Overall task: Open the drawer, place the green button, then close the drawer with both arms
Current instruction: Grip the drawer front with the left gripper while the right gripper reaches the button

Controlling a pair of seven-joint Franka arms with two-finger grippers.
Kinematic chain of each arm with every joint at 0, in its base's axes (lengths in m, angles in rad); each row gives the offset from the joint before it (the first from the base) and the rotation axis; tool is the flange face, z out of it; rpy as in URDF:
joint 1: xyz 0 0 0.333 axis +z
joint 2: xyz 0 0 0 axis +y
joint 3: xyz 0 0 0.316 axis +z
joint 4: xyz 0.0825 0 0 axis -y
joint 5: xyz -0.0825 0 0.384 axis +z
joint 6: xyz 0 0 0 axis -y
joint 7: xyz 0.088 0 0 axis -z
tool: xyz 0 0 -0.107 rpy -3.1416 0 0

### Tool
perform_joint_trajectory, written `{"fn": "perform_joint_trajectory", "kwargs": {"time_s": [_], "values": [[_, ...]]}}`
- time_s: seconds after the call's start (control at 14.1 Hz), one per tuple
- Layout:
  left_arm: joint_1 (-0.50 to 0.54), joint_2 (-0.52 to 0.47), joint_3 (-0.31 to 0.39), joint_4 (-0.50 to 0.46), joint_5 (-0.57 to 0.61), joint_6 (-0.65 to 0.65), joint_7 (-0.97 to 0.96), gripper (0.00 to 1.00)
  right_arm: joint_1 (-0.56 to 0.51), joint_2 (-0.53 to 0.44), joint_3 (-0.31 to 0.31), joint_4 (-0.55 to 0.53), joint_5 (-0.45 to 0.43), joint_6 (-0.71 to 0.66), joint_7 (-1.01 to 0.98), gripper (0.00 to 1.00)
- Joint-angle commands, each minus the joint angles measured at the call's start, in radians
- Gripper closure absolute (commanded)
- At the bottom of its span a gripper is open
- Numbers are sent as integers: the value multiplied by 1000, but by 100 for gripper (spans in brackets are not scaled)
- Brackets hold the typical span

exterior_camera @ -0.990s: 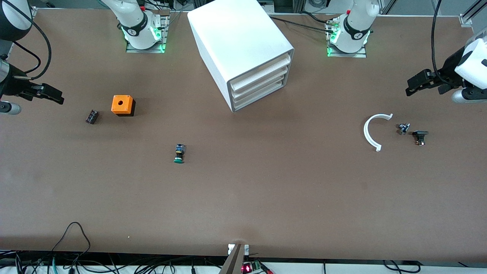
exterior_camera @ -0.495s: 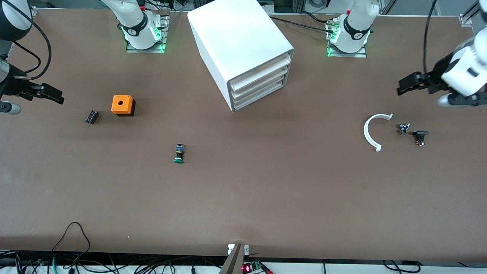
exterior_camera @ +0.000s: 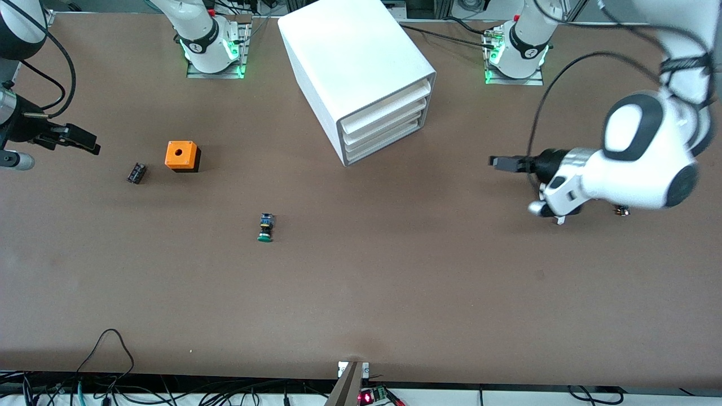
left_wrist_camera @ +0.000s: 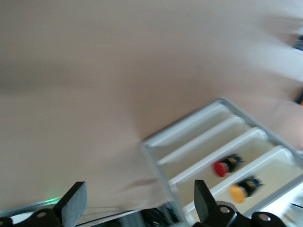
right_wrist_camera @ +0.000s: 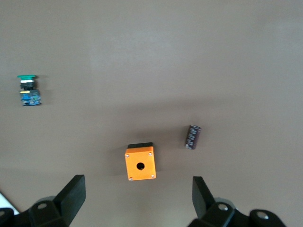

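The white cabinet stands at the middle of the table's robot side, and its four drawers are shut. The drawer is the bottom one. The button lies on its side on the table, nearer to the front camera than the cabinet; it also shows in the right wrist view. My left gripper is open and empty, over the table between the cabinet and the left arm's end; its fingers stand wide apart. My right gripper is open and empty at the right arm's end, over the table beside the orange cube.
A small dark ribbed block lies beside the orange cube. The left arm covers most of the white arc and the tiny parts near it. The left wrist view shows a white divided tray holding a red-capped and a yellow-capped button.
My left arm has swung in from the table's end toward the cabinet and now covers the white arc. My right gripper has barely shifted.
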Motion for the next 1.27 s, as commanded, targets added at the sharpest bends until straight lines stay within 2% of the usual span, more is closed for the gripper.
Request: {"fn": "perform_joint_trajectory", "kwargs": {"time_s": [0.0, 0.14, 0.28, 0.42, 0.78, 1.2], "values": [[1, 141, -47, 30, -135, 45, 20, 0, 1, 42, 3, -4, 69, 34, 11, 0], [-2, 222, -76, 30, -211, 55, 25, 0, 6, 86, 8, -2, 86, 63, 11, 0], [-1, 290, -107, 23, -281, 53, 101, 0, 64, 125, 8, -2, 80, 101, 18, 0], [-5, 325, -109, -49, -384, 55, 213, 0, 105, 165, 8, -2, 72, 139, 59, 0], [-89, 335, -110, -204, -528, 119, 399, 0, 280, 255, 8, -2, 34, 179, 276, 0], [-158, 338, -112, -307, -608, 156, 526, 0, 426, 364, 8, -14, 29, 343, 463, 0]]}}
